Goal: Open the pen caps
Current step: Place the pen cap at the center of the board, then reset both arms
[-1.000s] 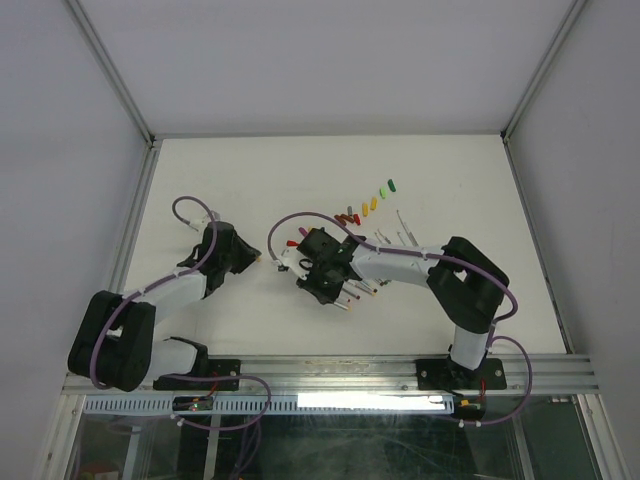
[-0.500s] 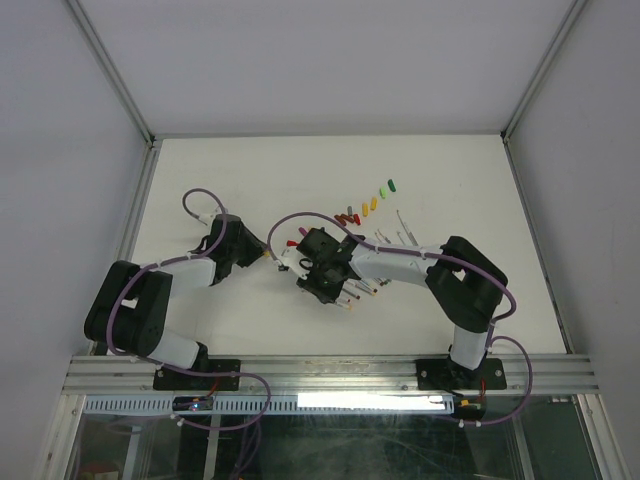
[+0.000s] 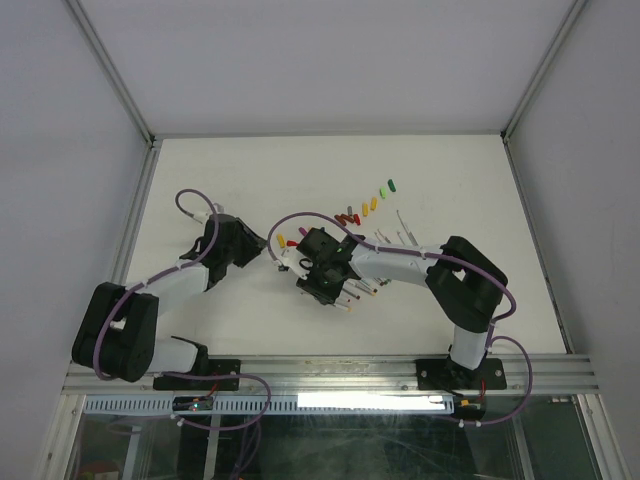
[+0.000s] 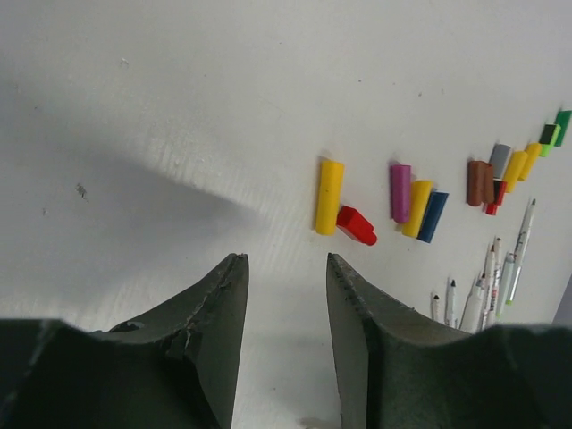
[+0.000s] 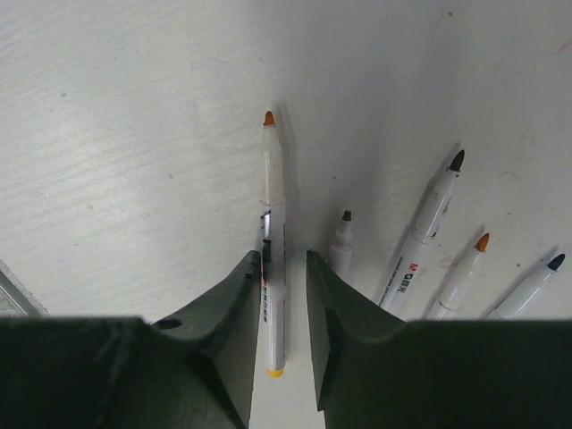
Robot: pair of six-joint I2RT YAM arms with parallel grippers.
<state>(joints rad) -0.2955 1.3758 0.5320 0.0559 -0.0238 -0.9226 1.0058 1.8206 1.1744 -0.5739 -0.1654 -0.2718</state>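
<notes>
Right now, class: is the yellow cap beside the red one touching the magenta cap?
Apart. The left wrist view shows a strip of bare table between the yellow cap and the magenta cap.

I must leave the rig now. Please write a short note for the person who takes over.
Left gripper: open, empty, over the table near a yellow cap and a red cap.
Right gripper: jaws open, uncapped orange-tipped pen between them.
Other pen caps lie loose in a row; four more bare pens beside the right gripper.
Done: every pen in view is uncapped.
Left: no capped pen shows; check under the right arm.
</notes>
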